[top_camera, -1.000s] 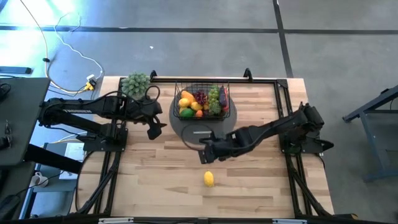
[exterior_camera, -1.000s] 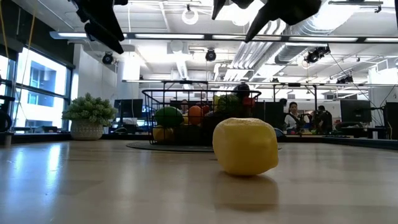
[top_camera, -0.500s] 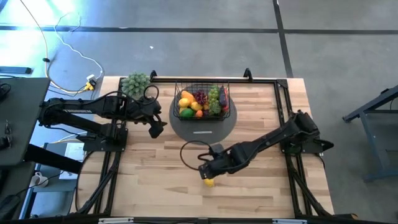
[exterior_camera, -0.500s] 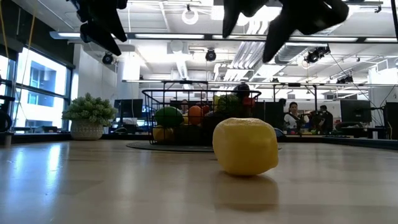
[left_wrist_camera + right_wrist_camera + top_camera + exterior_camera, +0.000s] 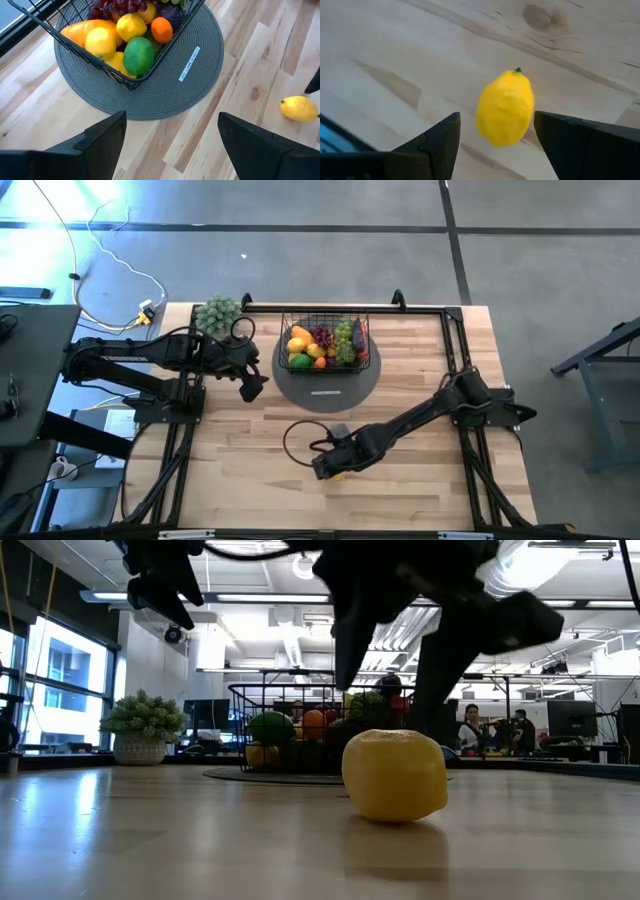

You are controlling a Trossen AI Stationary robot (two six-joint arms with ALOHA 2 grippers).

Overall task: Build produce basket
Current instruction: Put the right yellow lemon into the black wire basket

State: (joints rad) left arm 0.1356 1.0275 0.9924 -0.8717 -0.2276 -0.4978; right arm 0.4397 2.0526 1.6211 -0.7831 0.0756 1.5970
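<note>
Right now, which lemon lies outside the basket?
The lone lemon on the bare table, under the right gripper; the others sit inside the basket.

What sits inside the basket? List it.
The basket holds lemons, a green lime-like fruit, an orange piece, and purple grapes. Anything beneath them is covered.

Yellow lemon [image 5: 394, 775] on the table [image 5: 150, 840], dark tool [image 5: 395, 660] spread just above it, filled basket [image 5: 300, 730] behind.

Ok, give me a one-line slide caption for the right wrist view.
Right gripper open, its fingers straddling a lone yellow lemon lying on the wooden table.
</note>
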